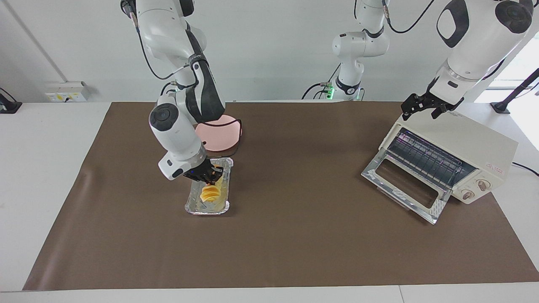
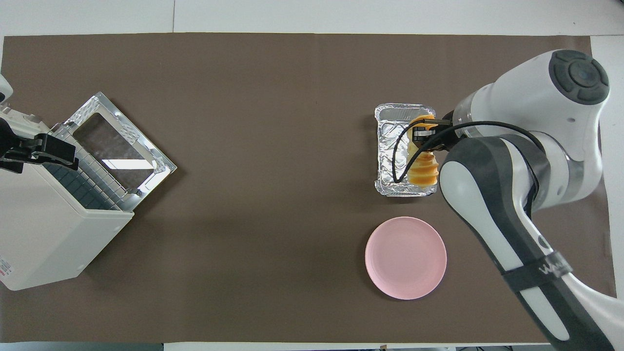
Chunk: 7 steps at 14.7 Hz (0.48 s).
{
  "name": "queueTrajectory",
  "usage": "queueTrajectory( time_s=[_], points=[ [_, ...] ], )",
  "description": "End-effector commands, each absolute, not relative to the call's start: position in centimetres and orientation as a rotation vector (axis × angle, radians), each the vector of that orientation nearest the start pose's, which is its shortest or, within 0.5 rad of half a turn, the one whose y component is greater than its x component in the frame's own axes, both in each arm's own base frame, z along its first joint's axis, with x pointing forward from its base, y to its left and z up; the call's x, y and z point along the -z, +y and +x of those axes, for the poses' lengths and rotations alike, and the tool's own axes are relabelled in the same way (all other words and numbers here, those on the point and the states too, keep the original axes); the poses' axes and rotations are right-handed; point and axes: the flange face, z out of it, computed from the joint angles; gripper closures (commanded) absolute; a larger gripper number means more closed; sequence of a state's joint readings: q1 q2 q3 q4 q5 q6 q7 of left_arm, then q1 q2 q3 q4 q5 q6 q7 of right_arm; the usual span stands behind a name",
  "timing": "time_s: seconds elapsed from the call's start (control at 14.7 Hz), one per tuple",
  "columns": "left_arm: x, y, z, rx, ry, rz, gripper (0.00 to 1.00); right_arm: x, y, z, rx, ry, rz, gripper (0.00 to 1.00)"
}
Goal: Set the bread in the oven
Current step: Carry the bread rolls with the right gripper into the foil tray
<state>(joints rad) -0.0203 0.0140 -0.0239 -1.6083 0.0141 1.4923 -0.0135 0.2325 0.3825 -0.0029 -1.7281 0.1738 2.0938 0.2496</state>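
The bread (image 1: 208, 192), a golden-yellow ridged loaf, hangs tilted from my right gripper (image 1: 212, 176), which is shut on its upper end. Its lower end is within the silver foil tray (image 1: 207, 208); I cannot tell whether it touches the tray. In the overhead view the bread (image 2: 423, 168) shows under the right gripper (image 2: 425, 134), over the tray (image 2: 390, 146). The cream-white oven (image 1: 467, 141) stands at the left arm's end of the table with its glass door (image 1: 404, 185) dropped open and the wire rack showing. My left gripper (image 1: 423, 110) is open and empty over the oven's top (image 2: 44, 229).
A round pink plate (image 1: 221, 135) lies nearer to the robots than the foil tray, partly covered by the right arm; it also shows in the overhead view (image 2: 405, 257). A brown mat (image 1: 294, 235) covers the table.
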Motion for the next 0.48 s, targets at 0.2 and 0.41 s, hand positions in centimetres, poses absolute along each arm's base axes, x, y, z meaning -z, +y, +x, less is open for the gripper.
queueTrajectory(
  time_s=[0.2,0.41],
  points=[
    [-59.5,-2.1,54.4,-0.194,0.045,-3.123,0.00,-33.9,15.2,61.7,-0.078,0.134,-2.981,1.00],
    [-59.5,-2.2,54.4,-0.191,0.045,-3.123,0.00,-32.7,15.2,61.2,-0.034,0.141,-2.982,1.00]
  ],
)
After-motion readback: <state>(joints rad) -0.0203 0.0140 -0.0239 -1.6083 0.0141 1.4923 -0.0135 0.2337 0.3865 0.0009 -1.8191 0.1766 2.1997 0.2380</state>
